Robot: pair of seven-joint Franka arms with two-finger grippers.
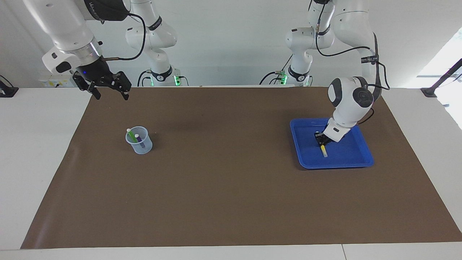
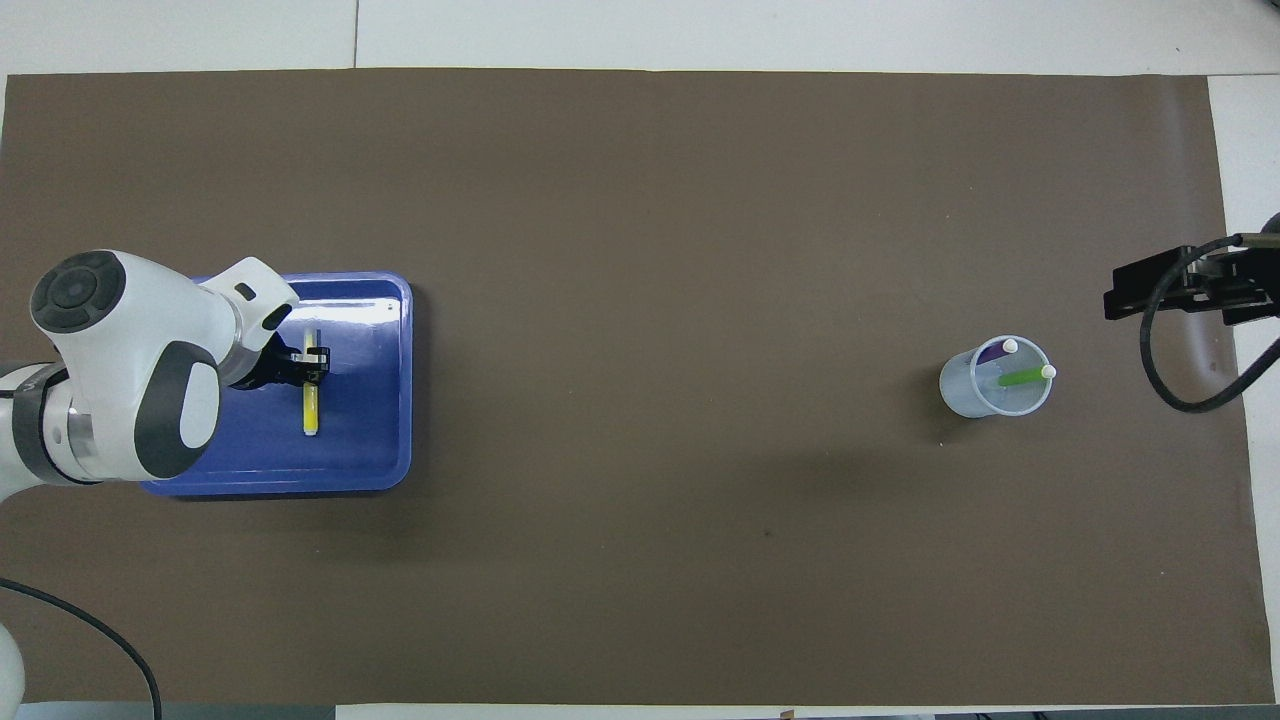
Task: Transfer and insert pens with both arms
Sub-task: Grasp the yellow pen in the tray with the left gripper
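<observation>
A yellow pen [image 1: 324, 151] [image 2: 311, 410] lies in the blue tray [image 1: 346, 161] [image 2: 370, 440] at the left arm's end of the table. My left gripper [image 1: 319, 142] [image 2: 312, 368] reaches down into the tray and is shut on the yellow pen's half farther from the robots. The green pen [image 1: 130, 134] [image 2: 1020, 378] and the purple pen [image 1: 138, 139] [image 2: 995, 351] stand tilted in a clear cup [image 1: 139, 142] [image 2: 995, 390] toward the right arm's end. My right gripper [image 1: 112, 96] [image 2: 1170, 290] hangs open and empty in the air over the mat's edge at that end.
A brown mat [image 1: 231, 187] [image 2: 640, 200] covers most of the white table. The green-lit bases [image 1: 164, 77] of my two white arms stand at the robots' edge. A black cable [image 2: 1180, 370] loops from the right wrist.
</observation>
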